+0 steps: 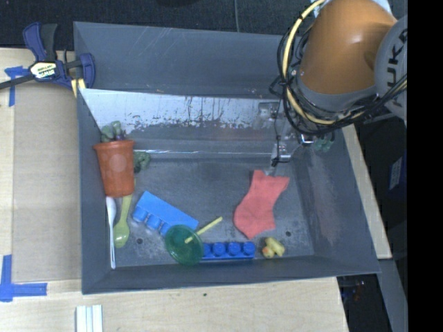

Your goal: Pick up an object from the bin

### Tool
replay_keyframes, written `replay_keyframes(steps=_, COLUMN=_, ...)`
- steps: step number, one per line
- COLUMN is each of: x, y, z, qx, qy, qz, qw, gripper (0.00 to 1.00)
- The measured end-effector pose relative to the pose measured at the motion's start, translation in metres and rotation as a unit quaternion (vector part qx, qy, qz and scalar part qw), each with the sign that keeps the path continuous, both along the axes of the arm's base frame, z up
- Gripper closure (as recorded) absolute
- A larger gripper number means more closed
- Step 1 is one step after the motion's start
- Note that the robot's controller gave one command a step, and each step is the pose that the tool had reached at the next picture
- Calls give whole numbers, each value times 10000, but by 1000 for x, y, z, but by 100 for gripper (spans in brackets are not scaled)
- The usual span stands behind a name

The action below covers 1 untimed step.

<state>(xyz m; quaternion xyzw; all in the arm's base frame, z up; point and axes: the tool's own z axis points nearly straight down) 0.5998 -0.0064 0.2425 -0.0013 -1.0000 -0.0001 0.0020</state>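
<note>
Orange cup (115, 168) at nine o'clock, green lid (183, 244) at six, well away. Red cloth (257, 205) at four o'clock, top corner right by gripper (279, 156) at two o'clock. Cannot tell if apart or together. Could pinch only a soft edge and slip

The grey metal bin (208, 54) holds an orange cup (116, 168) at left, blue bricks (160, 213), a green lid (183, 244) and a red cloth (257, 203).

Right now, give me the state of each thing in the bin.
Red cloth: lying limp on the bin floor, top end by the gripper.
Orange cup: by the left wall, tilt unclear.
Green disc: flat, yellow stick lying across it.
Blue block: lying beside the disc.
Blue studded bar: lying along the front wall.
</note>
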Motion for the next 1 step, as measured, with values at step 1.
replay_keyframes(steps=1, x=1, y=0, z=5, qx=0, qy=-43, qz=-1, qw=10000, gripper=0)
